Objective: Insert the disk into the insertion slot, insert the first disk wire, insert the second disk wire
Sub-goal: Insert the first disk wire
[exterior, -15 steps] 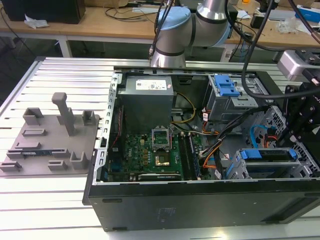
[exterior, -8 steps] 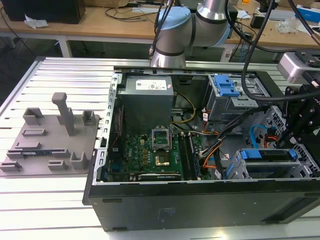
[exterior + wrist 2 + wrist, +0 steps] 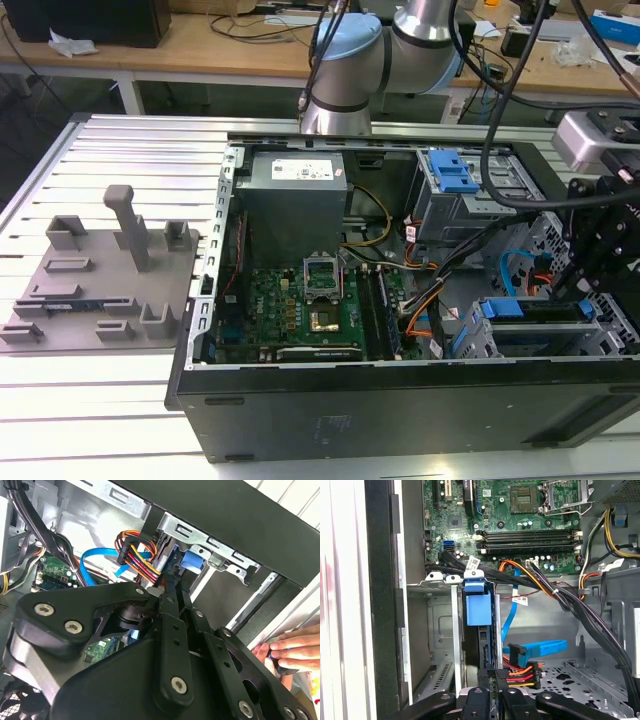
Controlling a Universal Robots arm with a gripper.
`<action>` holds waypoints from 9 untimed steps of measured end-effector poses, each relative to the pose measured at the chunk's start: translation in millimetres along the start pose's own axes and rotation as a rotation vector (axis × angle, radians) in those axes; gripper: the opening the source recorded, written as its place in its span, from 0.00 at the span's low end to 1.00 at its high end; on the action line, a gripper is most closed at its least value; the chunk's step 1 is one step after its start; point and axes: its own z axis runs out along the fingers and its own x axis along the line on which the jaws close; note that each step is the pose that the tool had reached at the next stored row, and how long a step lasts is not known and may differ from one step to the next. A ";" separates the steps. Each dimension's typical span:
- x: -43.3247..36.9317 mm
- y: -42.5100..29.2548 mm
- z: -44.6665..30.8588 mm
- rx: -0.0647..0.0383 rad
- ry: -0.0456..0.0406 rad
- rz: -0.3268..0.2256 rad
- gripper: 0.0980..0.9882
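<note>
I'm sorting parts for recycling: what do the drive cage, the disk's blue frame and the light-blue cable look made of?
Insertion slot: dull grey sheet metal; folded edges, punched holes. Blue frame: smooth moulded plastic, probably. First disk wire: flat cable in a light-blue plastic-looking jacket, bending in a loop.

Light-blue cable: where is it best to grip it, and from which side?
Grip the light-blue cable at its dark plug, probably: the plug is stiff, while the flat ribbon bends in a loop. Come from the case's open side, since the disk and black cables flank it.
</note>
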 end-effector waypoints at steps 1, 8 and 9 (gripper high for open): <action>0.0 0.0 0.2 0.000 0.0001 0.002 0.07; -4.3 0.2 0.3 0.000 0.0009 0.011 0.07; -4.4 0.2 0.3 0.000 0.0009 0.011 0.07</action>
